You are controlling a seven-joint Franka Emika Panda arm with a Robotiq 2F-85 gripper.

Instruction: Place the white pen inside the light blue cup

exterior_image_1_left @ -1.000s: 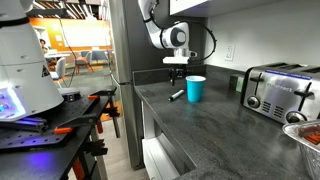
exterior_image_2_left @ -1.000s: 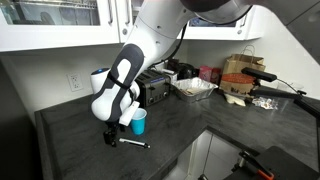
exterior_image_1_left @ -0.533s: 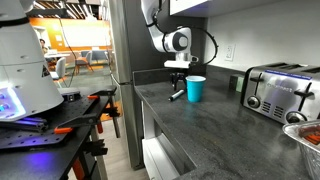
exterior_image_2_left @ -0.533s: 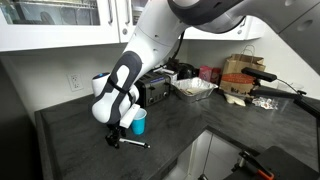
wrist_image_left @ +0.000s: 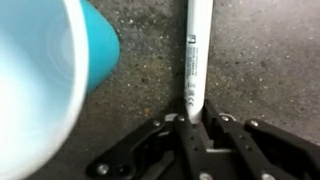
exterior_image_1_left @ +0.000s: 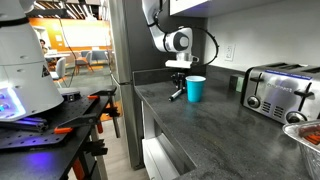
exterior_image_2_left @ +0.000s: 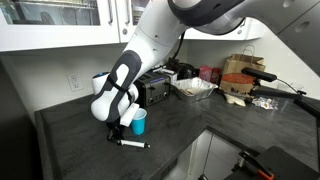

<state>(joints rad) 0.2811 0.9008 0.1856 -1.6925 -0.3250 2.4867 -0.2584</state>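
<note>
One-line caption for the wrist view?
The gripper grips one end of the white pen lying on the dark counter, light blue cup alongside.

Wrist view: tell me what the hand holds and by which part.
The white pen lies on the counter, one end between the fingers of the hand; they grip it.

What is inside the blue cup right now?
Inside the light blue cup, the wrist view shows only bare pale wall; its bottom cannot be made out. The white pen lies outside, on the counter beside it.
</note>
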